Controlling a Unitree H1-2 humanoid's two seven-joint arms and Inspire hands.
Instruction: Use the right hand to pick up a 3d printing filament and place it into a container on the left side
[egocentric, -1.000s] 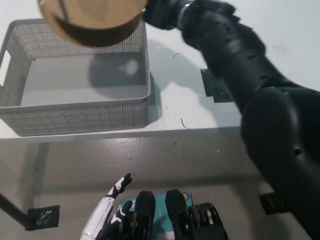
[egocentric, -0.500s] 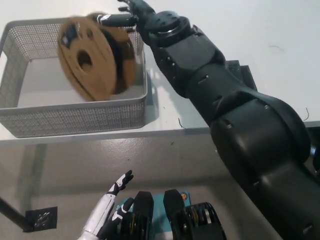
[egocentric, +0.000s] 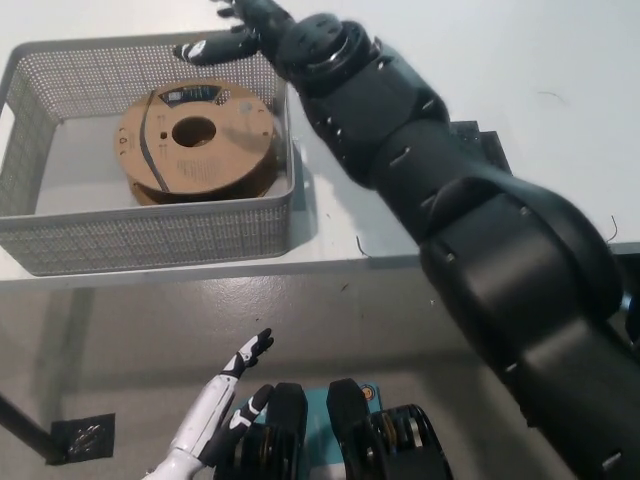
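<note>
Your spool (egocentric: 195, 145) lies flat inside the basket (egocentric: 150, 235), toward the basket's right wall, its hub hole facing up and a label showing on the top face. The basket sits on the white desk (egocentric: 420, 60), at the desk's left near the front edge. Your right robot hand (egocentric: 240, 30) hovers over the basket's back right corner, fingers spread wide, holding nothing and clear of the spool. Your left robot hand (egocentric: 235, 385) rests low, below the desk edge and in front of the basket, fingers apart and empty
</note>
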